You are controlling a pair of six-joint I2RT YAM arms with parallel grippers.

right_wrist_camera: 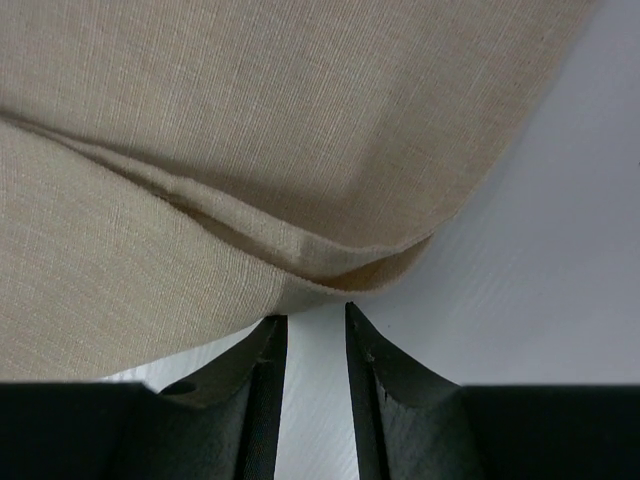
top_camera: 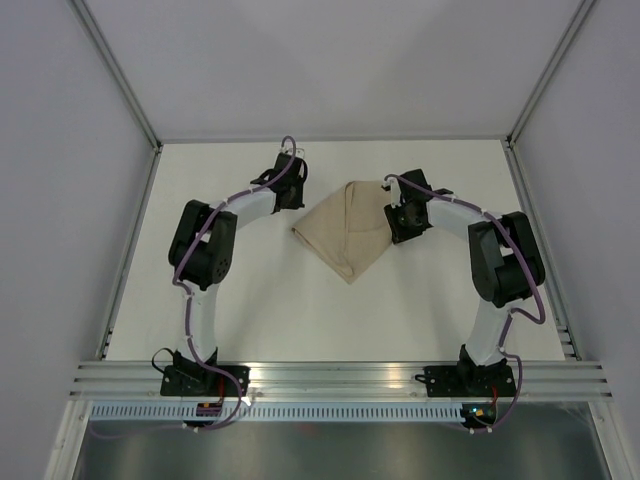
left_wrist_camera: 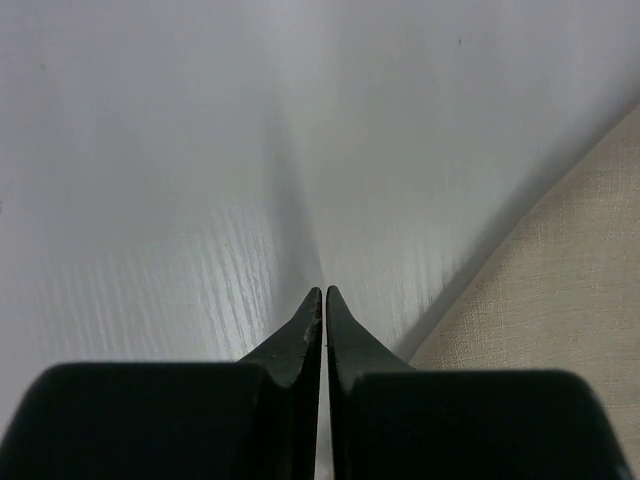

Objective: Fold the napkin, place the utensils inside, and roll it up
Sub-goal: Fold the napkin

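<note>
The tan napkin (top_camera: 348, 232) lies folded on the white table (top_camera: 250, 300), one point toward the arms. My left gripper (top_camera: 291, 198) hovers beside the cloth's upper left edge. In the left wrist view its jaws (left_wrist_camera: 324, 293) are shut on nothing over bare table, and the napkin (left_wrist_camera: 575, 300) lies off to the right. My right gripper (top_camera: 399, 224) is at the cloth's right edge. In the right wrist view it (right_wrist_camera: 315, 322) is open, with bare table between the fingers. A doubled fold of the napkin (right_wrist_camera: 250, 150) lies just past the tips. The utensils are out of view.
A raised metal frame (top_camera: 130, 250) borders the table on the left, right and far sides. An aluminium rail (top_camera: 340, 378) carrying both arm bases runs along the near edge.
</note>
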